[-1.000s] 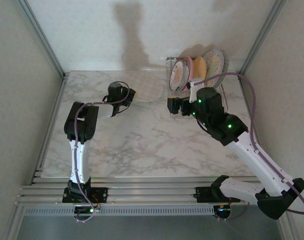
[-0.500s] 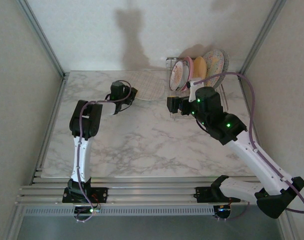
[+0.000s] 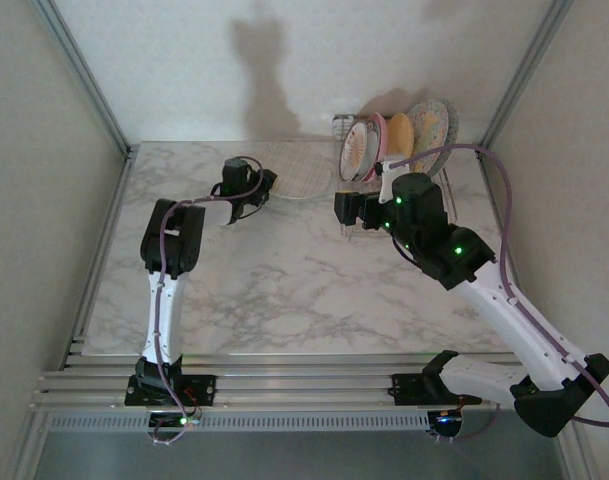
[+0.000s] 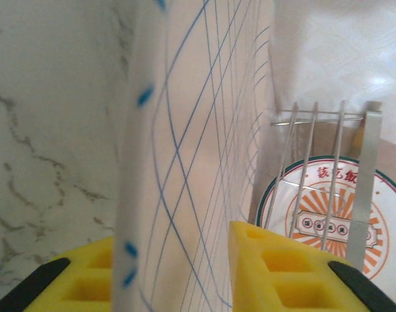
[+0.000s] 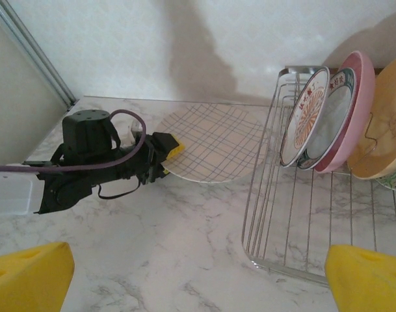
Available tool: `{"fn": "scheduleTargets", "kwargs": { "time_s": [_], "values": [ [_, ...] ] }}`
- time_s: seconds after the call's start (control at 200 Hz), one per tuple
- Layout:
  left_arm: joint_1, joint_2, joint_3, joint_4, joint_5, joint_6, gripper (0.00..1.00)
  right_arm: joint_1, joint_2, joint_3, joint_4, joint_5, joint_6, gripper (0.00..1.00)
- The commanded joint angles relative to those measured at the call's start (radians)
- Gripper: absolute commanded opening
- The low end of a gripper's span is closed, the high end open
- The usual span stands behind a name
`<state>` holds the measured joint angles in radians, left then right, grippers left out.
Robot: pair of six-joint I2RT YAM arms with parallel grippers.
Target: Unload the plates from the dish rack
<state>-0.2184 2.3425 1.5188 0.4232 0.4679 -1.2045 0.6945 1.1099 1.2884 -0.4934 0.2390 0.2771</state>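
A: How many plates are out of the dish rack (image 5: 302, 214) at this moment?

B: One, as far as I can see. The grid-patterned plate (image 3: 289, 172) lies on the marble surface (image 3: 284, 290), just beside the rack, in the upper middle of the top view.

A: Is it let go?

B: I cannot tell. The left gripper (image 3: 267, 185) has its jaws on both sides of the plate's rim, only a little apart. Whether they press on it, the wrist view does not show.

A: And what is left?

B: At least four plates stand upright in the rack, at the upper right. The white plate with orange centre (image 5: 305, 117) is in front, then come the pink plate (image 5: 354, 110), the orange-yellow plate (image 5: 386, 130) and the speckled floral plate (image 3: 434, 122).

A: And the right gripper (image 3: 344, 215)?

B: Its jaws are wide apart and hold nothing. It hangs near the rack and points to the left of the plates there. I judge the task is only begun, and most of it is left.
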Motion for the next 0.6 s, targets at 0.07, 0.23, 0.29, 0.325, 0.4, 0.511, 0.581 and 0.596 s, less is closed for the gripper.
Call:
{"fn": "scheduleTargets", "kwargs": {
  "time_s": [0.07,0.23,0.29,0.325,0.4,0.511,0.581,0.596],
  "values": [
    [0.011,-0.022,0.022,-0.06,-0.004,0.033,0.35,0.008,-0.002,0.049,-0.019,0.016,-0.002,0.99],
    [0.013,-0.045,0.004,-0.115,-0.022,0.043,0.41,0.007,0.001,0.054,-0.028,0.023,-0.003,0.99],
    [0.013,-0.055,-0.001,-0.139,-0.03,0.052,0.44,0.007,0.0,0.055,-0.035,0.03,0.0,0.99],
    [0.015,-0.062,-0.005,-0.153,-0.038,0.056,0.46,0.007,0.0,0.055,-0.039,0.036,0.002,0.99],
    [0.017,-0.077,-0.01,-0.19,-0.056,0.067,0.47,0.005,-0.005,0.056,-0.049,0.054,0.002,0.99],
    [0.019,-0.099,-0.022,-0.246,-0.08,0.077,0.51,0.003,-0.01,0.065,-0.068,0.097,-0.008,0.99],
    [0.019,-0.115,-0.033,-0.28,-0.095,0.08,0.53,0.0,-0.013,0.074,-0.084,0.135,-0.016,0.99],
    [0.019,-0.118,-0.036,-0.286,-0.098,0.08,0.54,-0.001,-0.013,0.078,-0.089,0.142,-0.018,0.99]
  ]
}}
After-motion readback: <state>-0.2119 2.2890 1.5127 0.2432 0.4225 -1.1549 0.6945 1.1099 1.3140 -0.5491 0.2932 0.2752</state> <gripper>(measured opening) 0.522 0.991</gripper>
